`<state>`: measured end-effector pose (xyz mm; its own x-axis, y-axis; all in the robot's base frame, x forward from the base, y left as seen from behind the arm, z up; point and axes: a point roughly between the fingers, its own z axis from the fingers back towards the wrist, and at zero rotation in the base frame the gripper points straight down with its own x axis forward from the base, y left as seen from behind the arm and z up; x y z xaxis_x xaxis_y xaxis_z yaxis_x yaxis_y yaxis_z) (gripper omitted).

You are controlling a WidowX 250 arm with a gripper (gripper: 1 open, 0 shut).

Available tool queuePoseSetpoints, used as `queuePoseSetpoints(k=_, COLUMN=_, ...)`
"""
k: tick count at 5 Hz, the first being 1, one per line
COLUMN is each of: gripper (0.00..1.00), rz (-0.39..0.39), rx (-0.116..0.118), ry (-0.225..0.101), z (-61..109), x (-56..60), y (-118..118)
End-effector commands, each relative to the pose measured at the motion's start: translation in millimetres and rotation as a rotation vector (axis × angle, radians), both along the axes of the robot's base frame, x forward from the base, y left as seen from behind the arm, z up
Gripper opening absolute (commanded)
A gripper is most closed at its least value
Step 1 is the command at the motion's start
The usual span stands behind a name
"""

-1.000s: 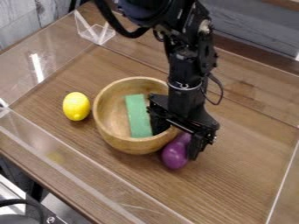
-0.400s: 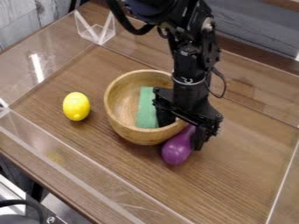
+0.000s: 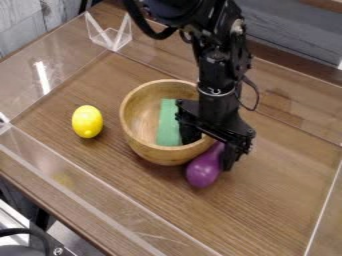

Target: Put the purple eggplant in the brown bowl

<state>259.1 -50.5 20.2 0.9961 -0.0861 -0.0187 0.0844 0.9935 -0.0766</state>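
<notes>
Camera view, gripper (image 3: 214, 143) over eggplant (image 3: 205, 168) beside bowl (image 3: 138, 115), finger closure unclear

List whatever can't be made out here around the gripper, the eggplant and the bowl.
- Upper end of the eggplant: camera view, covered by the gripper.
- Whether the fingers grip it: camera view, dark parts overlap and blur together.
- Right part of the bowl's rim: behind the gripper.
- Underside of the green block: hidden, seen from above.
</notes>
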Motion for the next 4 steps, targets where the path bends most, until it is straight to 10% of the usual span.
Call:
queuePoseSetpoints(k=1, gripper=1.00, rz=-0.023, rx=-0.005, ry=0.024, z=-10.4, x=-1.7, y=-2.0)
queuePoseSetpoints(k=4, gripper=1.00, rz=-0.026, rx=-0.012, ry=0.052, z=-12.2, x=-3.5, y=-3.8)
